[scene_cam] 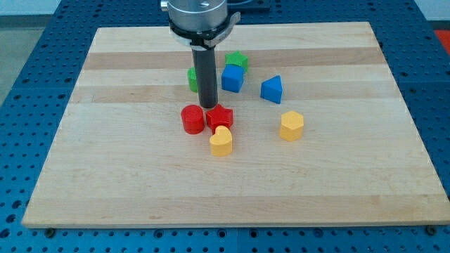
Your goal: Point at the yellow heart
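Note:
The yellow heart lies just below the board's middle, touching the red star-like block above it. My tip stands just above the gap between that red block and the red cylinder, a short way up and left of the yellow heart. The rod hides part of the green block behind it.
A yellow hexagonal block sits to the right of the heart. A blue cube, a green star-like block and a blue triangular block lie toward the view's top. The wooden board is ringed by a blue perforated table.

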